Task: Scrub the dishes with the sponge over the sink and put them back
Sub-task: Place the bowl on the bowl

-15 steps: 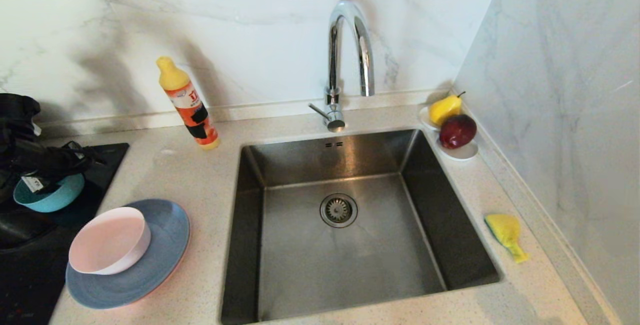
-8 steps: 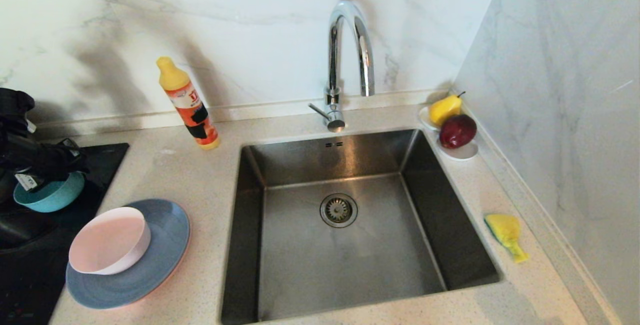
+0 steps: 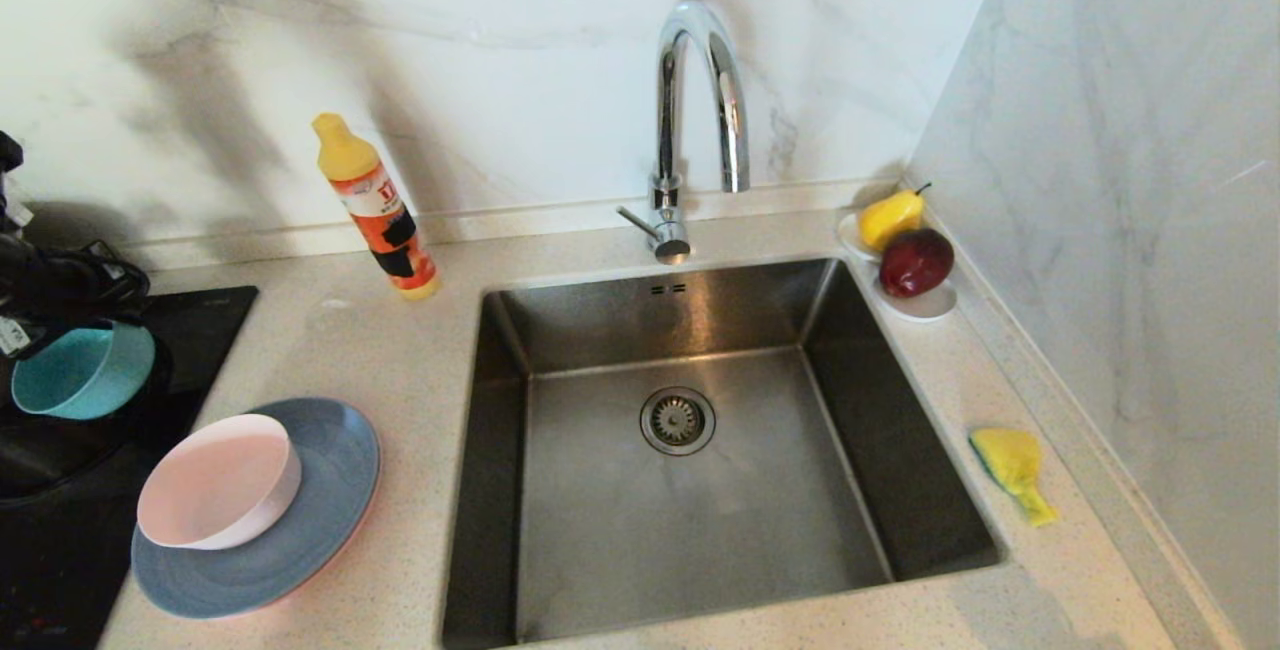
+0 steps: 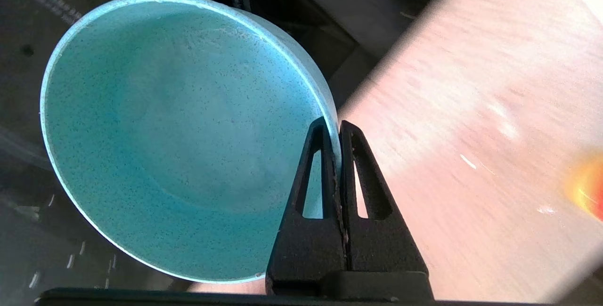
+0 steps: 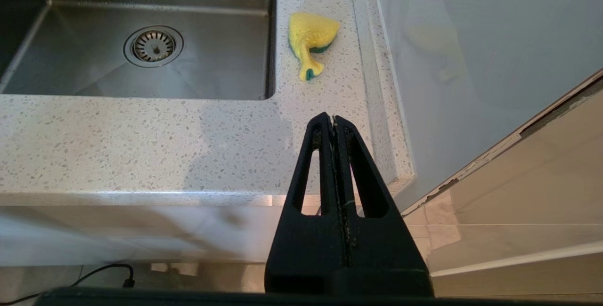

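Four dishes to scrub by the task's count, none looks done yet; judging by the layout, this is the very start. Only three show for sure; a thin pink edge under the plate may be the fourth, can't tell.

Stainless sink (image 3: 700,490) sits mid-surface, basin bare, strainer drain (image 3: 677,420) in its middle, gooseneck tap (image 3: 690,120) behind it. Speckled surface (image 3: 400,360) carries everything else.

Grey-blue plate (image 3: 320,520) lies left of the sink, with the pale pink-white bowl (image 3: 218,482) sitting on it.

Teal bowl (image 3: 80,370) is at the far left, over the black hob (image 3: 200,320), tilted, apparently clear of the hob. Left gripper (image 4: 335,129) has its fingers pinched on the bowl's rim, one inside the wall, one outside. Left arm comes in from the left edge of the head view, above the bowl.

Detergent bottle (image 3: 375,205) stands by the back wall, well apart from the dishes.

Yellow sponge (image 3: 1012,470) lies on the surface right of the sink, near the side wall, untouched. Right gripper (image 5: 333,120) hangs in front of the surface's near edge, fingers closed on nothing, well short of the sponge.

Left to do: bowl over the sink, sponge pickup, scrub, return, then the other dishes.
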Robot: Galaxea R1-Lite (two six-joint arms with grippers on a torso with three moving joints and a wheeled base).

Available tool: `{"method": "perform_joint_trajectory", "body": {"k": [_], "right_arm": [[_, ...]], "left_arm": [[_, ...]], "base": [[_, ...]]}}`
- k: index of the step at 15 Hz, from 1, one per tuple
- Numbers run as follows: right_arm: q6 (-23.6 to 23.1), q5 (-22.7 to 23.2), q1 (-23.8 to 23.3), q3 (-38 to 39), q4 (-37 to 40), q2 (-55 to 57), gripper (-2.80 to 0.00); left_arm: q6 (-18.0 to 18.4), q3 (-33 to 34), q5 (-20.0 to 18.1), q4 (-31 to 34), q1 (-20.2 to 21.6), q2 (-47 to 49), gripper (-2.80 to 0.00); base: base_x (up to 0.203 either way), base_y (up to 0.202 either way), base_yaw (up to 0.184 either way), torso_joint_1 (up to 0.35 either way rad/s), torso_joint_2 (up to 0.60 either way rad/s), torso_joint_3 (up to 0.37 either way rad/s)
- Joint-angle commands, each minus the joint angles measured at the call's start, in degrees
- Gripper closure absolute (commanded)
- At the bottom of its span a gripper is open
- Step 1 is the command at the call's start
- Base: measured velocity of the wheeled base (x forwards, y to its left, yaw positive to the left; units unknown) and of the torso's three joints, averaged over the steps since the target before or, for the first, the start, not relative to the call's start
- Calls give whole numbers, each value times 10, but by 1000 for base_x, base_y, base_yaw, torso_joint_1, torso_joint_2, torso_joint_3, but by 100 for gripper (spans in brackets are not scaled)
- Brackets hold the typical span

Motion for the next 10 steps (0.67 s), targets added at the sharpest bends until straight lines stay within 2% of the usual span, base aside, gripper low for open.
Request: {"method": "perform_joint_trajectory", "body": {"k": [1,5,10], "right_arm": [[0,0,0,0,0,0,0],[0,0,0,0,0,0,0],[0,0,0,0,1,0,0]], "left_arm": [[0,-3,0,26,-13,-60,0],[8,21,-1,138,-77,-155,0],[6,200,14,147,-160,-251,0]], "base": [[0,0,0,0,0,0],[0,0,0,0,0,0],[0,0,0,0,0,0]]}}
